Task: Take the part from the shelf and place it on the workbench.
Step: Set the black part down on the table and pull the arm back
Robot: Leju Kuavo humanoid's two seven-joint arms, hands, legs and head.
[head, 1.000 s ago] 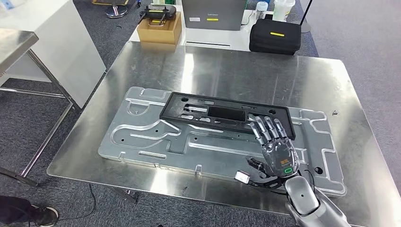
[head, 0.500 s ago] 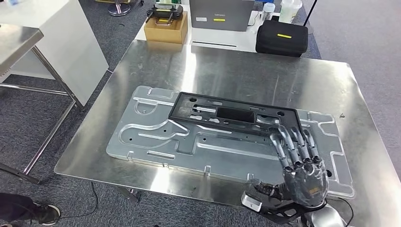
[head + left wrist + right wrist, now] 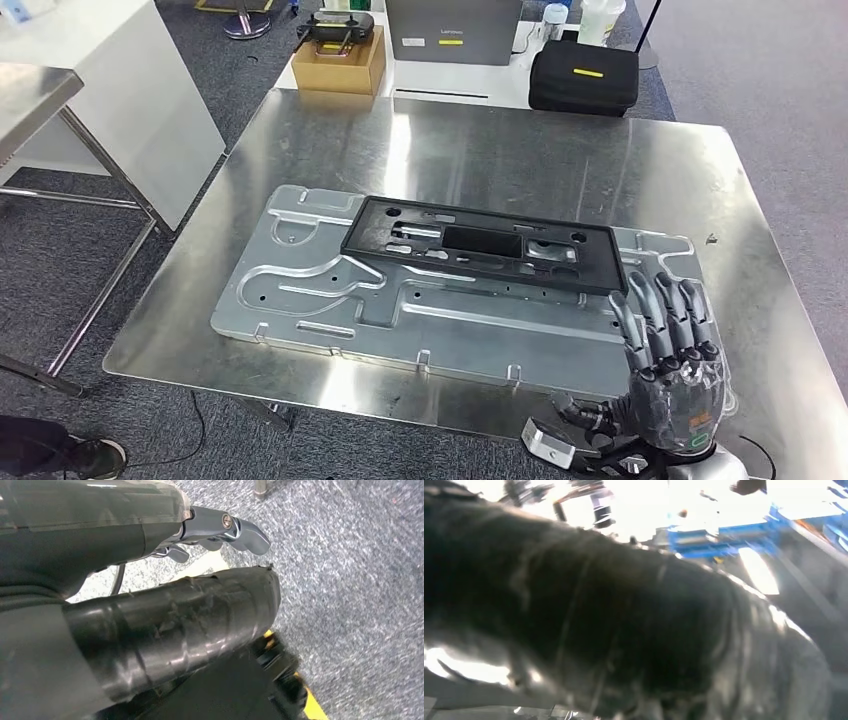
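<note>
The black rectangular frame part (image 3: 480, 245) lies flat on a large silver machined plate (image 3: 300, 290) on the steel workbench (image 3: 500, 140). My right hand (image 3: 670, 370) hovers over the plate's near right corner, fingers straight and spread, holding nothing. It is apart from the part, a short way nearer to me than the part's right end. In the left wrist view my left hand (image 3: 215, 527) hangs over grey carpet with its fingers loosely extended and nothing in it. The right wrist view is blurred and dark.
Behind the workbench stand a cardboard box (image 3: 340, 60), a grey laptop (image 3: 450, 30) and a black case (image 3: 583, 75). A white cabinet (image 3: 120, 100) and another metal table (image 3: 30, 95) are at the left. A person's shoe (image 3: 95, 455) is on the floor at lower left.
My right hand has drawn back from the black part's right end toward the near right edge of the plate. The part stays flat on the plate. The camera wobbled slightly.
</note>
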